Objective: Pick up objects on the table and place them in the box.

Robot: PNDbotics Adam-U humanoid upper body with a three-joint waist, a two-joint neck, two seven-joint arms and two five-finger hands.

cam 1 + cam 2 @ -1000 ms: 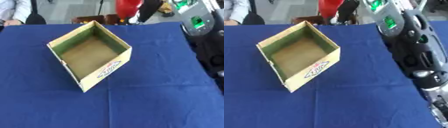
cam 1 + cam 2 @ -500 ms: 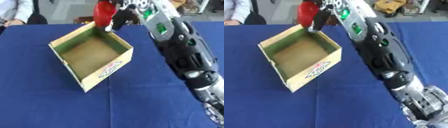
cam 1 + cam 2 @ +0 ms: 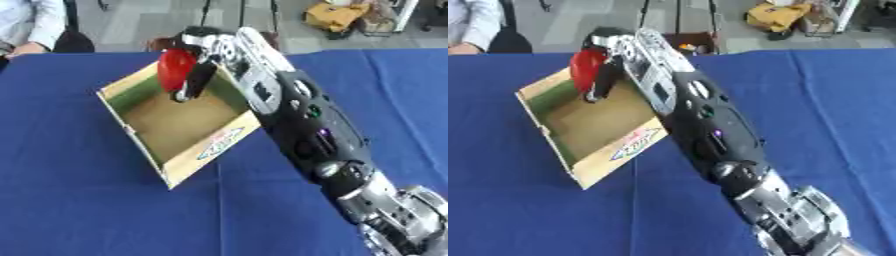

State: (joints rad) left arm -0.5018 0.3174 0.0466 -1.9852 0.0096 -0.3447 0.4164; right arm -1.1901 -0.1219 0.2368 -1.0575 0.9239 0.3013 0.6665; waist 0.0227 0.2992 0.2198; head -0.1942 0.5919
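An open cardboard box with a green inner lining sits askew on the blue table. My right arm reaches from the lower right across the box's right wall. My right hand hangs over the far part of the box, fingers curled round a red rounded object. The object is above the box floor, level with the rim. The box floor looks bare. My left hand shows in neither view.
A person's sleeve and hand rest at the table's far left edge. Beyond the far edge are a yellow bag and chair legs on a grey floor. Blue cloth lies bare left and in front of the box.
My right arm has swung in from the far right, carrying the red object leftward and down over the box. The camera has also shifted, so the box sits differently in the picture.
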